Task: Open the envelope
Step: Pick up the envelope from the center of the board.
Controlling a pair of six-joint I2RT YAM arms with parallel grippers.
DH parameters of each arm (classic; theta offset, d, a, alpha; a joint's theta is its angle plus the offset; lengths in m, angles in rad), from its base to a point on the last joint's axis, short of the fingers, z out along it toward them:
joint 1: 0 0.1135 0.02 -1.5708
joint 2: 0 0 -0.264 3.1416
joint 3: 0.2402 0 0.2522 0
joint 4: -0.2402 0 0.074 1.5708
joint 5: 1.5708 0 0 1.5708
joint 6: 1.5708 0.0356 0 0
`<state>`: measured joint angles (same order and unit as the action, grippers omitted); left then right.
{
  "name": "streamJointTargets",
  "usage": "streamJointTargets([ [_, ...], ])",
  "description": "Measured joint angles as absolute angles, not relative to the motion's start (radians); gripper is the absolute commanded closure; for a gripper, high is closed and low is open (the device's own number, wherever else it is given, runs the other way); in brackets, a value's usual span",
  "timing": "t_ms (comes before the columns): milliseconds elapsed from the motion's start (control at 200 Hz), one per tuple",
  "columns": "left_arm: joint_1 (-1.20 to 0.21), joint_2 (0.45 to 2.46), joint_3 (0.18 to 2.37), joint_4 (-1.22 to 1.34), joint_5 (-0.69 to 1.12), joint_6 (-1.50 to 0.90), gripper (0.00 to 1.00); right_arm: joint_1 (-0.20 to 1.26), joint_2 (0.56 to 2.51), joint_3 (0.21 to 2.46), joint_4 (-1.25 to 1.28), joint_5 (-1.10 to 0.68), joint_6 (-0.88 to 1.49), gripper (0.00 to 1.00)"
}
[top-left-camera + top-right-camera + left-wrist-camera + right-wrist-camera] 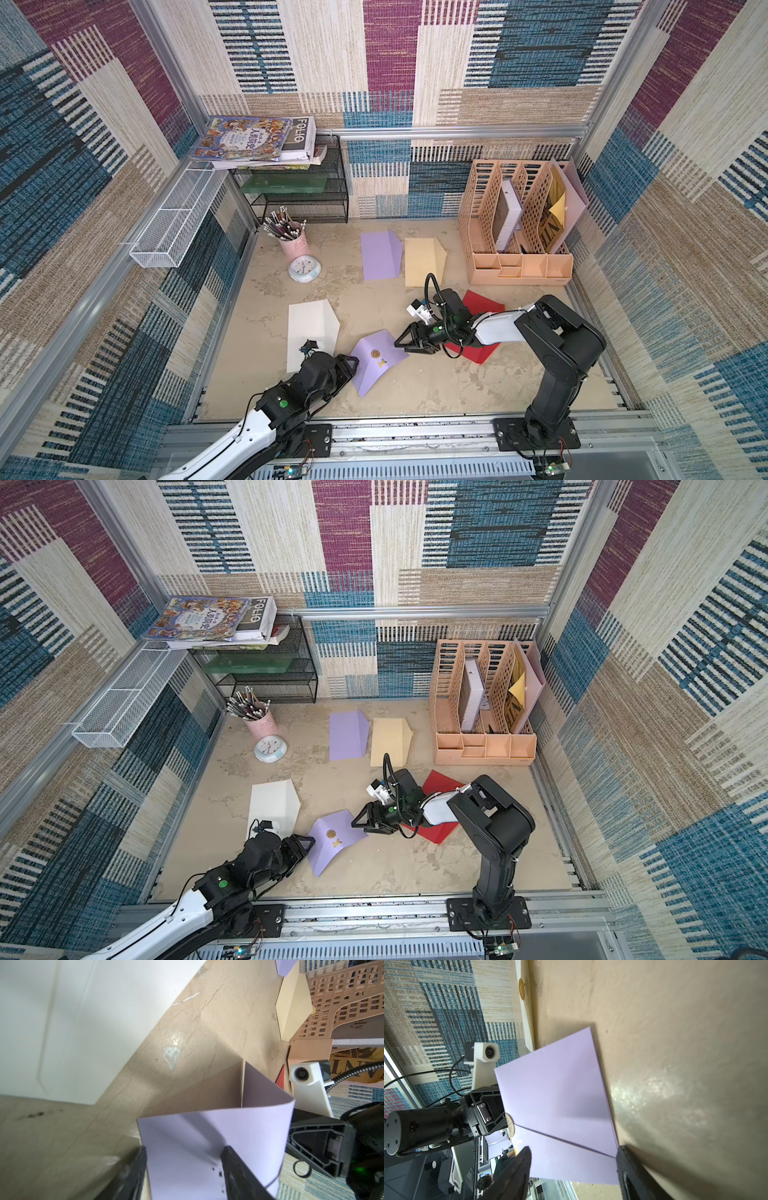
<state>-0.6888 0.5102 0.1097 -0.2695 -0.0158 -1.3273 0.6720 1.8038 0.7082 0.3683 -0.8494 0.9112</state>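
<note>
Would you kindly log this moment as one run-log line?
purple envelope: flap shut, gold seal on | left gripper: open, straddling one edge | right gripper: open, straddling opposite side

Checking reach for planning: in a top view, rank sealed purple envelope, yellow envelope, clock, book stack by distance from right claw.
1. Sealed purple envelope, beside the right claw.
2. Yellow envelope, toward the back.
3. Clock, back left.
4. Book stack, on the back-left rack.

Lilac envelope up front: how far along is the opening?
Done: the left gripper and right gripper are at opposite edges of the lilac envelope, which is bowed up off the table. In hand: both jaws stand open around its edges, no pinch yet. Left: the gold seal looks intact, so the actual opening remains.
</note>
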Motion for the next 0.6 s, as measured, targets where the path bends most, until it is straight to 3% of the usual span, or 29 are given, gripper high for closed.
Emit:
streamJointTargets([
  [601, -0.688, 0.561, 0.133, -0.255, -0.060, -1.293, 0.38, 0.700, 1.781, 0.649, 0.406, -0.872, 0.928, 0.33],
])
